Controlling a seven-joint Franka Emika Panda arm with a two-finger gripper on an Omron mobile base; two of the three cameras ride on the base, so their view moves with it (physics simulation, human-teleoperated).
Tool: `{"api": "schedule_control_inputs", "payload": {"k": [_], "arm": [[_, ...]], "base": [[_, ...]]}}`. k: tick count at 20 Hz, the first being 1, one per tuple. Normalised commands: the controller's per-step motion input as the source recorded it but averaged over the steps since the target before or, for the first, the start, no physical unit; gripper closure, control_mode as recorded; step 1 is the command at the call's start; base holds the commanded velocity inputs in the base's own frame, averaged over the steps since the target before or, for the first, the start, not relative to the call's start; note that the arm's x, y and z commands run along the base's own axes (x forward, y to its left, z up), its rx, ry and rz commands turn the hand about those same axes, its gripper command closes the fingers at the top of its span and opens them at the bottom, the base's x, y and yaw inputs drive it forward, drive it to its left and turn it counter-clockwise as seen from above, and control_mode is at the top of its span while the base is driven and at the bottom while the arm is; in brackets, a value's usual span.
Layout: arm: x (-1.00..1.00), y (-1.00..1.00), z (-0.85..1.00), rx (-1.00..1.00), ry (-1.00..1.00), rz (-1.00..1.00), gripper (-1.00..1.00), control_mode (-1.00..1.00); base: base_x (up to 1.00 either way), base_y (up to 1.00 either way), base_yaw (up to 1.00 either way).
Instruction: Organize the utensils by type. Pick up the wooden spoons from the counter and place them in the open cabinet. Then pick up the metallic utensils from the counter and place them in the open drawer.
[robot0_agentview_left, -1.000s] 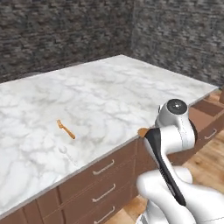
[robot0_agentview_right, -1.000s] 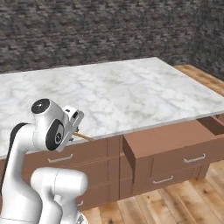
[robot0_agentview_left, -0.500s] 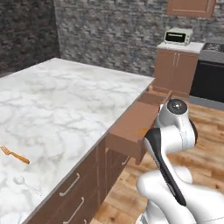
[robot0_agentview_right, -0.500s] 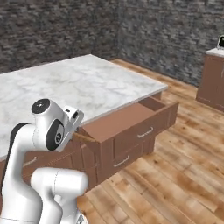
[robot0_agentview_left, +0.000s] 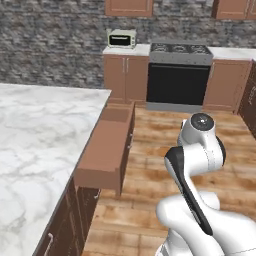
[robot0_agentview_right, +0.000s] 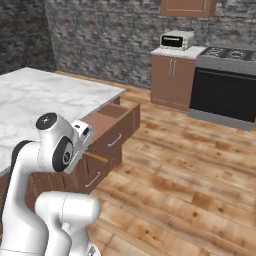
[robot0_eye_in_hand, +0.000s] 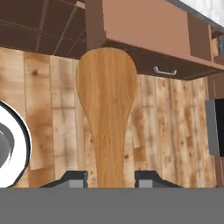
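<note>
**Pincer holding the large wooden spoon beside the open drawer**

Spreading across the left of the left base view, the white marble bench (robot0_agentview_left: 35, 145) ends at a corner, and from its brown front the open drawer (robot0_agentview_left: 107, 150) stands pulled out over the wooden floor (robot0_agentview_left: 150, 170), its flat bottom bare as far as can be seen. Further right in that view the white arm (robot0_agentview_left: 197, 165) is folded up close to the base. Behind it, along the stone wall, sit a toaster oven (robot0_agentview_left: 121, 38) on a cupboard and, to its right, a black oven with a hob (robot0_agentview_left: 179, 75).

From the right base view, the bench (robot0_agentview_right: 45, 95) lies at left, the arm's folded joints rise at lower left, and a thin golden-brown shaft, the spoon's handle (robot0_agentview_right: 96, 157), sticks out from the hand towards the drawer front (robot0_agentview_right: 112, 140). The stove stands at far right.

Seen from the hand view, the pincer (robot0_eye_in_hand: 109, 177) grips the large wooden spoon (robot0_eye_in_hand: 106, 105) by its handle, one dark fingertip (robot0_eye_in_hand: 72, 178) on each side. The broad bowl points away from the hand, its tip overlapping the underside of the drawer (robot0_eye_in_hand: 144, 30); whether the two touch cannot be told. A silver handle (robot0_eye_in_hand: 165, 71) on the open drawer's front shows to the right of the bowl.
</note>
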Motion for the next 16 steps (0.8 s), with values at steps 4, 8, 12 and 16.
{"api": "schedule_control_inputs", "payload": {"k": [4,8,12,16], "arm": [[0.00,0.00,0.00,0.00,0.00,0.00,1.00,1.00],[0.00,0.00,0.00,0.00,0.00,0.00,1.00,1.00],[0.00,0.00,0.00,0.00,0.00,0.00,1.00,1.00],[0.00,0.00,0.00,0.00,0.00,0.00,1.00,1.00]], "base": [[0.00,-0.49,-0.57],[0.00,-0.51,-0.58],[0.01,-0.45,-0.57],[0.19,-0.18,-0.52]]}}
